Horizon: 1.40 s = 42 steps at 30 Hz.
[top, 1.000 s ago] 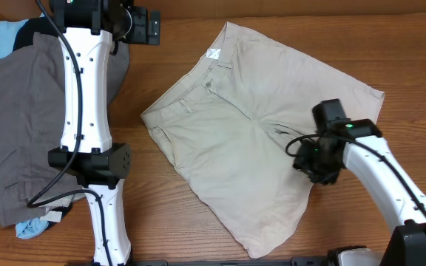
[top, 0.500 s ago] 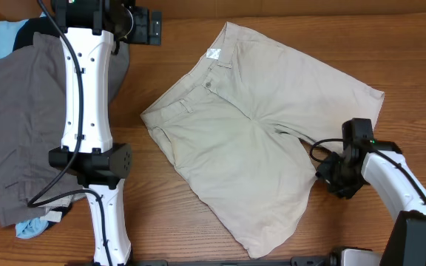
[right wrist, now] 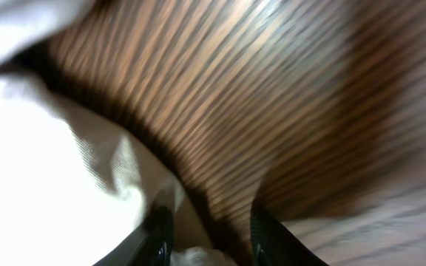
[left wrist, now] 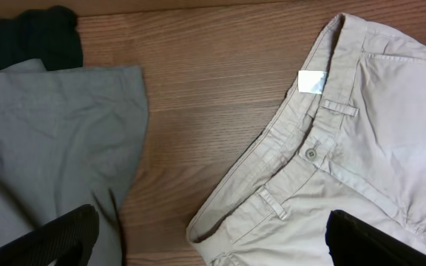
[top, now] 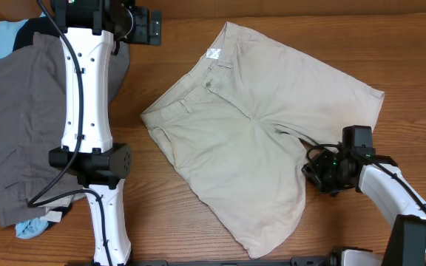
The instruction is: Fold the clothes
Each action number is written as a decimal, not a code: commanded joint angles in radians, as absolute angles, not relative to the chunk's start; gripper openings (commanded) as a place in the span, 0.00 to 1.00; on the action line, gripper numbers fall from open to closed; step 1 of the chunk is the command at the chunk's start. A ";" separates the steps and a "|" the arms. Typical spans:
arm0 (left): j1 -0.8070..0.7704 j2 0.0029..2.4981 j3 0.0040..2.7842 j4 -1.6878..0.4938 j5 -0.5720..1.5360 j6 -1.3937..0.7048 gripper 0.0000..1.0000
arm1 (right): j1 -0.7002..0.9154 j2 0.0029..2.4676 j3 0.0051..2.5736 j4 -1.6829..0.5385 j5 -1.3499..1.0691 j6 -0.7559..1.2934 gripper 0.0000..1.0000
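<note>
You have the khaki shorts (top: 250, 140) spread flat across the middle of the overhead frame, your right gripper (top: 315, 171) at their lower-right hem with fingers slightly apart, and your left gripper (left wrist: 213, 240) splayed wide above the waistband.

Right jaws back at khaki shorts (top: 242, 148) hem.

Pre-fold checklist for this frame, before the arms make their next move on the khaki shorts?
1. Khaki shorts spread flat on the table: ok.
2. Right gripper open at the shorts' right edge: ok.
3. Cloth between the right fingers: cannot tell, wrist view blurred.
4. Left gripper open, holding nothing: ok.
5. Gray shorts apart from the khaki shorts: ok.
</note>
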State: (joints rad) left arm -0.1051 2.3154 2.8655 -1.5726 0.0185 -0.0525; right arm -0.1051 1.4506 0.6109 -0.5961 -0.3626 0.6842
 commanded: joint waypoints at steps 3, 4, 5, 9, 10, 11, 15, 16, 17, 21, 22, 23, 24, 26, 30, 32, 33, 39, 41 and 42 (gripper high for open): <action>-0.114 2.329 2.861 -1.570 0.027 -0.040 1.00 | -0.107 1.466 0.583 -0.580 -0.551 0.573 0.38; -0.114 2.329 2.861 -1.570 0.027 -0.040 1.00 | -0.107 1.466 0.583 -0.580 -0.569 0.558 0.38; -0.114 2.329 2.861 -1.570 0.027 -0.040 1.00 | -0.107 1.466 0.583 -0.580 -0.594 0.536 0.38; -0.115 2.329 2.861 -1.570 0.027 -0.041 1.00 | -0.107 1.466 0.583 -0.581 -0.701 0.435 0.38; -0.115 2.329 2.861 -1.569 0.027 -0.041 1.00 | -0.107 1.466 0.583 -0.582 -0.717 0.416 0.39; -0.115 2.329 2.861 -1.569 0.027 -0.041 1.00 | -0.107 1.466 0.583 -0.585 -0.722 0.404 0.39; -0.119 2.329 2.861 -1.568 0.027 -0.041 1.00 | -0.107 1.466 0.583 -0.597 -0.728 0.362 0.24; -0.119 2.329 2.861 -1.568 0.027 -0.041 1.00 | -0.107 1.466 0.583 -0.601 -0.728 0.361 0.17; -0.119 2.329 2.861 -1.568 0.027 -0.041 1.00 | -0.107 1.466 0.583 -0.603 -0.728 0.354 0.08; -0.120 2.329 2.861 -1.567 0.028 -0.041 1.00 | -0.107 1.466 0.590 -0.614 -0.704 0.340 0.04; -0.120 2.329 2.861 -1.566 0.028 -0.041 1.00 | -0.107 1.466 0.597 -0.623 -0.683 0.340 0.04; -0.120 2.329 2.861 -1.565 0.028 -0.041 1.00 | -0.107 1.466 0.610 -0.642 -0.649 0.345 0.04; -0.120 2.329 2.861 -1.565 0.028 -0.041 1.00 | -0.107 1.466 0.628 -0.671 -0.604 0.353 0.04; -0.120 2.329 2.861 -1.565 0.028 -0.041 1.00 | -0.107 1.466 0.680 -0.757 -0.463 0.396 0.04; -0.120 2.329 2.861 -1.565 0.028 -0.041 1.00 | -0.107 1.466 0.814 -0.959 -0.146 0.505 0.04; -0.120 2.329 2.861 -1.563 0.027 -0.041 1.00 | -0.107 1.466 0.889 -1.043 -0.017 0.544 0.04; -0.120 2.329 2.861 -1.561 0.027 -0.041 1.00 | -0.107 1.466 0.925 -1.075 0.037 0.556 0.04; -0.125 2.330 2.861 -1.550 0.027 -0.041 1.00 | -0.107 1.466 1.045 -1.118 0.244 0.577 0.04; -0.125 2.330 2.861 -1.549 0.027 -0.041 1.00 | -0.107 1.466 1.047 -1.127 0.274 0.576 0.21; -0.125 2.330 2.861 -1.549 0.027 -0.041 1.00 | -0.107 1.466 1.047 -1.137 0.276 0.574 0.52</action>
State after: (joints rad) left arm -0.1165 2.3154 2.8655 -1.5539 0.0185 -0.0525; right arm -0.1047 1.4654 1.0252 -1.1160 0.1379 0.5575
